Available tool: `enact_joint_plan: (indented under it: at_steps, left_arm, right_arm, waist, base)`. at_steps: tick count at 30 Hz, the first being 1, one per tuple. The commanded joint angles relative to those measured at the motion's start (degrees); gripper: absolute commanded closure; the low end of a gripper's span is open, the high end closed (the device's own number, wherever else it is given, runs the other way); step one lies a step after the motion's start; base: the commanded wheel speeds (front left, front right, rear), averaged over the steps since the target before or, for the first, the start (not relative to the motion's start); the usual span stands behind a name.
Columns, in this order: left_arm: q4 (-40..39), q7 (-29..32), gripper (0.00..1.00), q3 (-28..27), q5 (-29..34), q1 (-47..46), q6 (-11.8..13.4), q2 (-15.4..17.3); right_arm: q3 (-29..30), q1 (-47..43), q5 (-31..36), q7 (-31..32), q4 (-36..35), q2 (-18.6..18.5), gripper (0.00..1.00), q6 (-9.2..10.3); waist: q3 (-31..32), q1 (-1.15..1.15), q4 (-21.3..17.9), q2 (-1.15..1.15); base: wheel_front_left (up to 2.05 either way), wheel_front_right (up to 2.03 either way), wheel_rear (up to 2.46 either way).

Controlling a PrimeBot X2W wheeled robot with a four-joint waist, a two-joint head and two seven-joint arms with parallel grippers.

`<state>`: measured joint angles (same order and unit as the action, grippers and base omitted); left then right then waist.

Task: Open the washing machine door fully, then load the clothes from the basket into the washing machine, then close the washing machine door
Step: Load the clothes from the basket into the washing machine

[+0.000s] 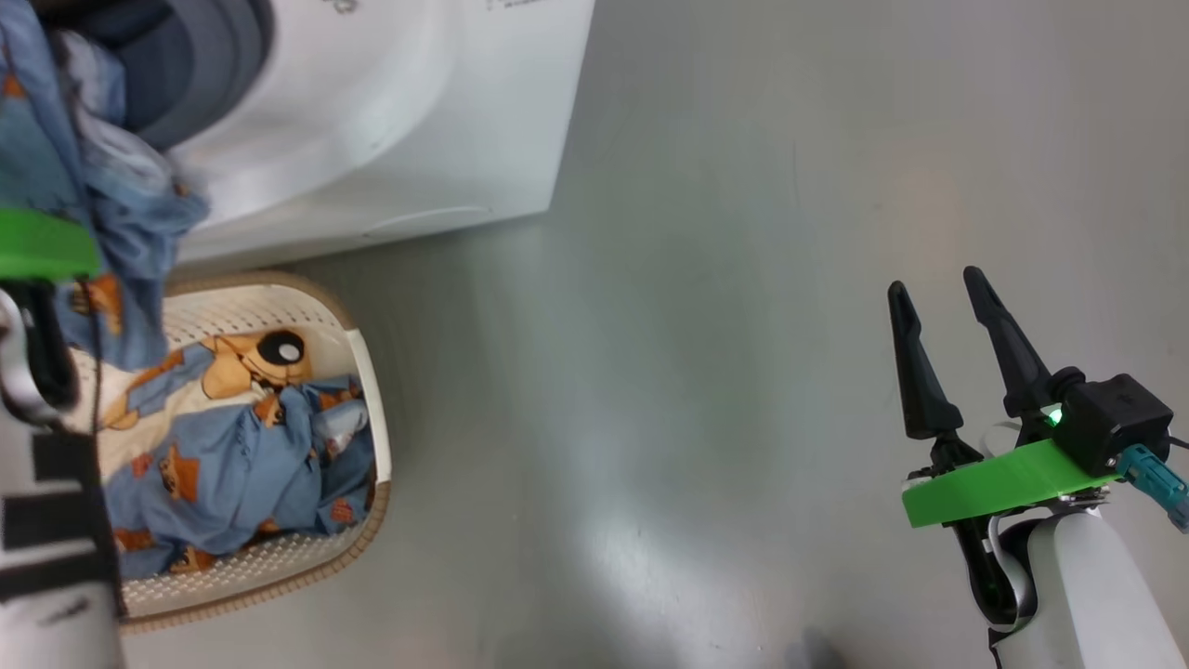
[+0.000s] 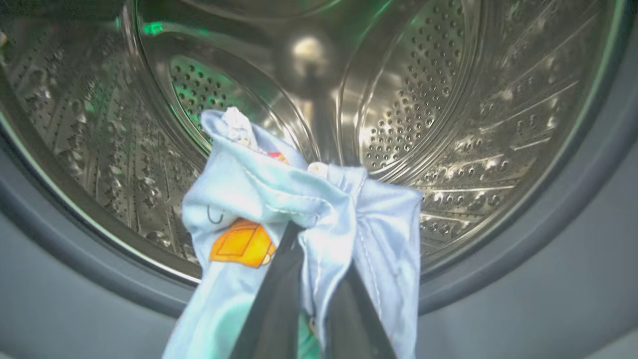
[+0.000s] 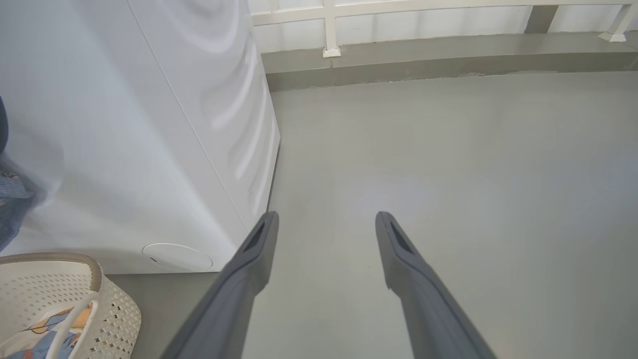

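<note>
My left gripper [image 2: 316, 239] is shut on a piece of the clothes, light blue fabric with an orange print [image 2: 259, 174], at the mouth of the washing machine's steel drum [image 2: 448, 99], just inside the grey gasket [image 2: 573, 224]. From the head, that fabric [image 1: 121, 214] hangs by the left arm's green bracket [image 1: 37, 243], in front of the white washing machine [image 1: 390, 121]. Below it stands the basket [image 1: 367, 372] holding more clothes [image 1: 232, 446], blue and cream. My right gripper [image 1: 935, 281] stands open over bare floor, far to the right. The washing machine door is out of view.
The right wrist view has the machine's white side [image 3: 124, 149] with a small round flap [image 3: 177, 257], the basket's corner [image 3: 109, 299], and the open right gripper [image 3: 326, 214] above grey floor. A white railing [image 3: 329, 30] runs along the far wall.
</note>
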<state>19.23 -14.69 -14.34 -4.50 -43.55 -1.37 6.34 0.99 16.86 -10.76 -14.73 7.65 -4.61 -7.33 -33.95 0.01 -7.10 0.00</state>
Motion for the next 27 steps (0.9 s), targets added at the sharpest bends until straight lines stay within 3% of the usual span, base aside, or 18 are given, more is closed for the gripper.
enact_joint_plan:
  at_steps: [1,9,27]
  left_arm:
    - [-0.4,-0.3,1.0,-1.2,0.6,-1.3,-0.3,3.0]
    - [8.9,5.6,1.0,0.8,0.1,-11.7,-2.8,7.6]
    - [12.1,24.0,1.0,4.9,-3.1,-31.1,-5.3,14.3]
  right_arm:
    - [-0.8,0.3,-0.8,-0.3,-1.3,0.0,0.0,-0.16]
    - [-2.2,1.7,-1.9,-0.3,-0.8,0.8,0.0,-0.16]
    - [-5.5,6.1,-5.3,-0.3,0.6,1.7,0.0,-0.16]
  waist:
    - [-2.3,-0.01,-0.9,0.0]
    - [-6.2,-0.01,-1.8,0.0]
    - [-15.1,-0.01,-4.5,0.0]
  base:
    - [0.0,0.0,0.0]
    - [0.0,0.0,0.0]
    - [0.0,0.0,0.0]
